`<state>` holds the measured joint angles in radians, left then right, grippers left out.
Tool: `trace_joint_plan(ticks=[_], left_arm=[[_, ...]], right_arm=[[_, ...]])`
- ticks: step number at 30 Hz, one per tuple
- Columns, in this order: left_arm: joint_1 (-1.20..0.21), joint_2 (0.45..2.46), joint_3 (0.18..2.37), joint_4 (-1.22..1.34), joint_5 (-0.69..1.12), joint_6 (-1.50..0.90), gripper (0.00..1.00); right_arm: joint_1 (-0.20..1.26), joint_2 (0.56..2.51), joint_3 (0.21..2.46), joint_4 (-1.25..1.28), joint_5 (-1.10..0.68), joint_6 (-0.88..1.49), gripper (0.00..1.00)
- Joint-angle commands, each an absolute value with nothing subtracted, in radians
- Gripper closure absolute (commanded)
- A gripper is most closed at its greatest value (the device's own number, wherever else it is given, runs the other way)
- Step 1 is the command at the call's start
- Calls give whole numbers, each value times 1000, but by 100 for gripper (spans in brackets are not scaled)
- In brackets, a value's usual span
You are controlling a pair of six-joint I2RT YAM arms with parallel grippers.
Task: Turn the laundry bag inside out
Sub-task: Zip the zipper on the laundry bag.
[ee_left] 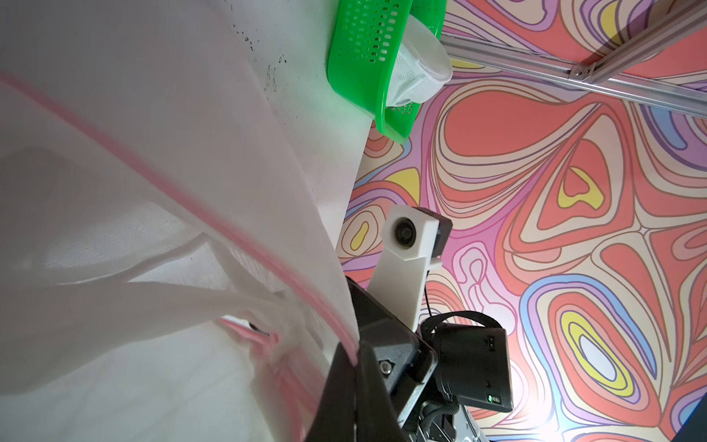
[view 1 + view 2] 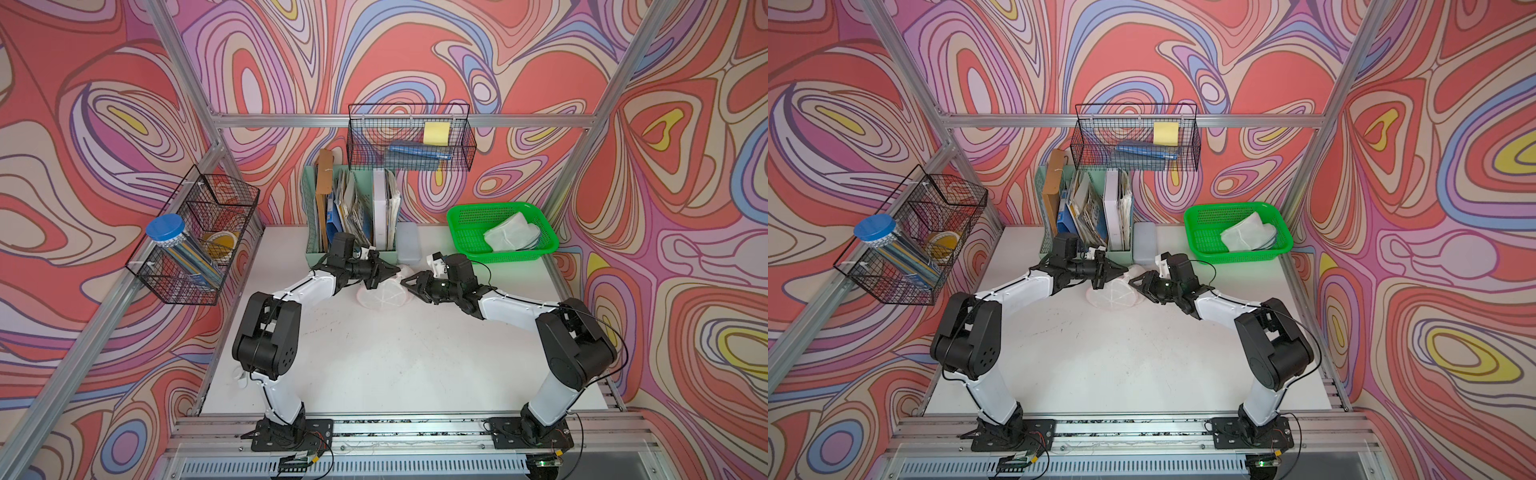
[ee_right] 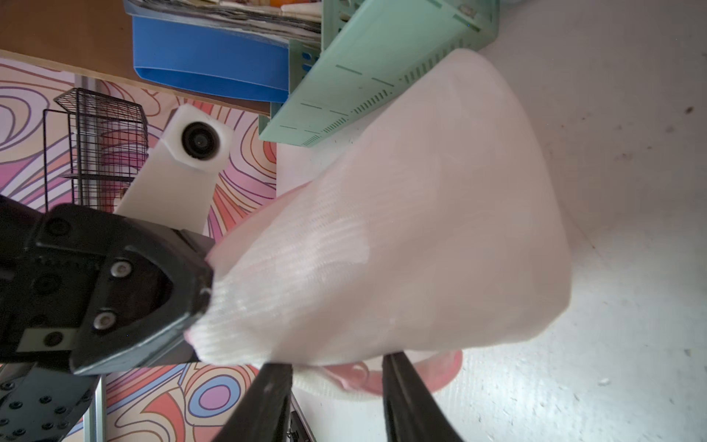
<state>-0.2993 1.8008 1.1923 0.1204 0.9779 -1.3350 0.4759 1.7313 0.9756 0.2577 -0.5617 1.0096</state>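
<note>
**Workpiece.** The laundry bag [image 2: 382,297], a domed pouch of translucent white mesh with white stiffening ribs and a pink piped rim, lies on the white table [image 2: 374,365] directly between the two pincers. One side is lifted clear of the table. In the right wrist view the mesh [image 3: 421,229] reads as fine, ribbed and slack, and it gathers into pleats at the clamped point.

**Left pincer.** The left pincer [image 2: 390,272] is fully closed on a pinch of mesh at the bag's raised edge, seen clearly in the right wrist view [image 3: 202,283].

**Right pincer.** The right pincer [image 2: 409,282] faces the left one, almost tip to tip. Its black fingers [image 3: 267,398] stand moderately apart with the pink rim near them but not gripped. In the left wrist view the piping runs taut into the left pincer.

**Arm pose.** Both arms rise from their bases with elbows high. The forearms angle inward and the wrists are roughly level.

**Surroundings.**
- Beyond the left pincer: a mint-green perforated file holder [image 3: 363,88].
- Just past both tips: a clear plastic box [image 2: 407,247].
- Behind the right pincer: a green perforated plastic basket [image 2: 461,232] holding folded white mesh bags [image 2: 511,237].
</note>
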Motion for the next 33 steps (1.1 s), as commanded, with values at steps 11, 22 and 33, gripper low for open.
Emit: trace_joint_plan(ticks=[11,22,33], left_arm=[[-294,1766,1185,156,988,-1335,100],[-295,1753,1175,160,984,-1339,100],[-290,1750,1181,160,978,-1347,100]], right_arm=[[458,1703,951,344,-595,1067,68],[458,1715,954,342,-595,1070,84],[443,1683,928,290,-582,1045,100]])
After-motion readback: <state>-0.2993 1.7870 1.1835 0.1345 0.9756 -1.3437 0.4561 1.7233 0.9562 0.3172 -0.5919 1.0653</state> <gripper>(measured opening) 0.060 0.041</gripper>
